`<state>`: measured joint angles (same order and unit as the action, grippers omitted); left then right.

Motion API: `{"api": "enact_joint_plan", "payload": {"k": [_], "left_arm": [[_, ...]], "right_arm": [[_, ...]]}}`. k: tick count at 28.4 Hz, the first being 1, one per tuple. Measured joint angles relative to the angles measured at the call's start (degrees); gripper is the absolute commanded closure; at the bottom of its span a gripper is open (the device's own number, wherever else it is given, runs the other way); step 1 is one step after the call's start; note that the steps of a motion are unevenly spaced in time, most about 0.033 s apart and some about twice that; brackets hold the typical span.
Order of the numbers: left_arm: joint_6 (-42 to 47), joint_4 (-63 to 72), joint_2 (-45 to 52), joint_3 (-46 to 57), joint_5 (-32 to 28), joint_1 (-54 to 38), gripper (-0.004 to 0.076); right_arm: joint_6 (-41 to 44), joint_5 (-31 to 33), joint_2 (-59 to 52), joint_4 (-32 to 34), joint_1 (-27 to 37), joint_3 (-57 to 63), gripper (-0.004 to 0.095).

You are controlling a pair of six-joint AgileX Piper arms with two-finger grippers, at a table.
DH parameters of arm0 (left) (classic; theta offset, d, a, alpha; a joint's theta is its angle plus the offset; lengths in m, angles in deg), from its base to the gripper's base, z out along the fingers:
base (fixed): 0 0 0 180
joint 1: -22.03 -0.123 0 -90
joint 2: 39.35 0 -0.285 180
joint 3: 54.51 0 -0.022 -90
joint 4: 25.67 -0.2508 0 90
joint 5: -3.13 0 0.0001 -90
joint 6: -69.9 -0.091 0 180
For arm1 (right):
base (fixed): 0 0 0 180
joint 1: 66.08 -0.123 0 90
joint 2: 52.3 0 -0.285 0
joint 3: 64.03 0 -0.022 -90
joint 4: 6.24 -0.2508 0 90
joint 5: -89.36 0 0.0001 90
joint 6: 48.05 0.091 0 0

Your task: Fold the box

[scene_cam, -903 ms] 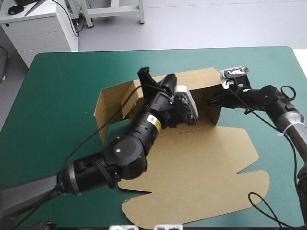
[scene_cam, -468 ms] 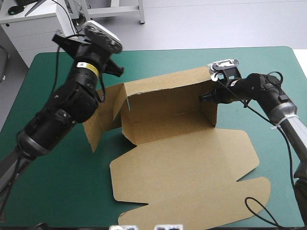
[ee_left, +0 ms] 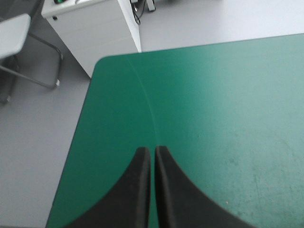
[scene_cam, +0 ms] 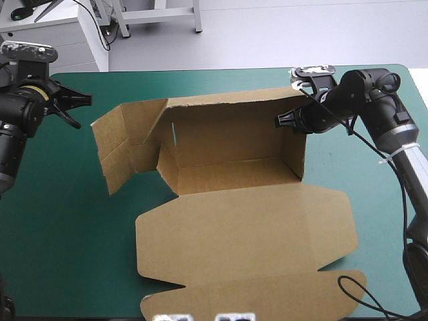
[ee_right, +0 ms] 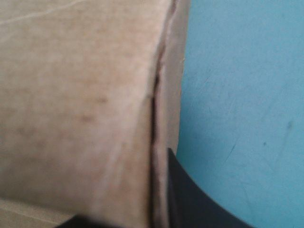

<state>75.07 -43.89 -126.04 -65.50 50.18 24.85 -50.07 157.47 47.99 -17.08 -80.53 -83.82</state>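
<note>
High view has the brown box (scene_cam: 241, 221) mid-table: back wall and right end wall standing, left flaps splayed outward, the big lid panel flat on the teal-green cover (scene_cam: 67, 221). The right gripper (scene_cam: 284, 121) pinches that right end wall near its top. In its wrist view the board runs between the black fingers (ee_right: 190, 204), with bare cover just beside them. The left gripper (ee_left: 152, 149) hangs by the table's far left corner, well apart from the box, fingers pressed together, only cover ahead of them.
</note>
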Motion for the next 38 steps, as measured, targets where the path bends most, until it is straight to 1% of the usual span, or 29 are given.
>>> {"api": "enact_joint_plan", "payload": {"k": [1,3,8,12,17,21,24,26,31,33,35,38], "left_arm": [[-2.3,3.84,0.0,0.0,0.53,-2.61,0.0712],[-5.16,8.34,0.0,0.0,1.42,-6.27,0.0712],[-12.12,16.22,0.0,0.0,5.96,-15.15,0.0712],[-15.06,20.48,-0.06,0.48,9.1,-19.9,0.0712],[-16.72,24.14,-0.06,3.96,9.76,-21.13,0.0712],[-18.66,25.8,-0.06,9.13,9.81,-21.19,0.0713],[-19.32,25.97,-0.06,13.8,9.32,-21.19,0.0715],[-19.49,26.03,-0.06,16.38,8.51,-21.19,0.0715],[-19.87,26.46,-0.06,19.96,7.02,-21.19,0.0715],[-20.78,26.46,-0.06,20.21,7.02,-21.19,0.0715],[-21.14,26.46,-0.06,20.21,7.02,-21.19,0.0715],[-21.23,26.46,-0.06,20.21,7.02,-21.19,0.0715]], "right_arm": [[0.6,1.74,0.63,0.0,0.0,-0.78,0.0907],[1.24,2.99,1.39,-0.09,-0.28,-1.12,0.0907],[1.72,3.54,3.04,-0.02,-2.32,-1.18,0.0907],[2.42,3.61,5.55,-0.51,-2.83,-1.37,0.0907],[3.85,3.1,10.9,0.24,-2.83,-1.49,0.0899],[3.81,0.15,13.0,1.09,-2.78,-2.38,0.0898],[3.03,-3.74,14.64,1.72,-2.78,-2.58,0.0879],[2.76,-6.15,15.46,2.26,-2.78,-2.58,0.083],[2.65,-9.57,16.34,2.6,-2.78,-2.1,0.0551],[2.54,-10.11,16.46,2.72,-2.84,-2.1,0.0472],[2.54,-10.4,16.46,2.88,-2.84,-2.03,0.0446],[2.54,-9.72,16.46,4.97,-2.84,-4.25,0.0446]]}}
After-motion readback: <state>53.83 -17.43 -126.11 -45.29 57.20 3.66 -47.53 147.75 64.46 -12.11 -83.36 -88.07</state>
